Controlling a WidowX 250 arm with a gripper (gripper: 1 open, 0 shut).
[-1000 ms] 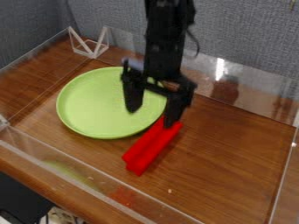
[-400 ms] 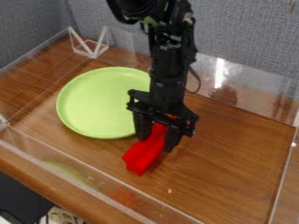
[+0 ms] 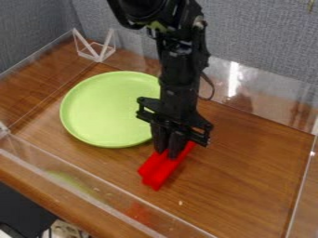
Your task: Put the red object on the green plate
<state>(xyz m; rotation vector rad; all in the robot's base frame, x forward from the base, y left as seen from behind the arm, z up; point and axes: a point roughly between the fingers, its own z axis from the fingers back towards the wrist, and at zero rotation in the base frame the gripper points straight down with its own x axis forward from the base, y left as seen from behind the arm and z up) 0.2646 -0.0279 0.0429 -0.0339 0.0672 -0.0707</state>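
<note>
Table (image 3: 248, 158): brown wood-grain surface filling most of the frame, ringed by a low clear wall.
Green plate (image 3: 93, 112): large, round, lime-green — left of centre, nothing lying on it.
Arm: black, coming down from the top centre, pointing straight down at the block.
Gripper (image 3: 172, 145): you have the fingers drawn nearly together on top of the red object's upper end; they do not look clamped on it, though the contact itself is partly hidden by the black fingers.
Red object (image 3: 159, 168): bright red bar, lower centre, resting on the wood just off the plate's right rim, not on the plate.
White wire stand (image 3: 93, 44): upper left corner, well apart from the work.
Step in hand: the grasp — you do not yet hold the block.
Next move: judged, you open the fingers and set them around the block, then lift it clear of the wood, carry it left over the plate, then lower and release.
Writing: no brand, label or lettering readable anywhere.
</note>
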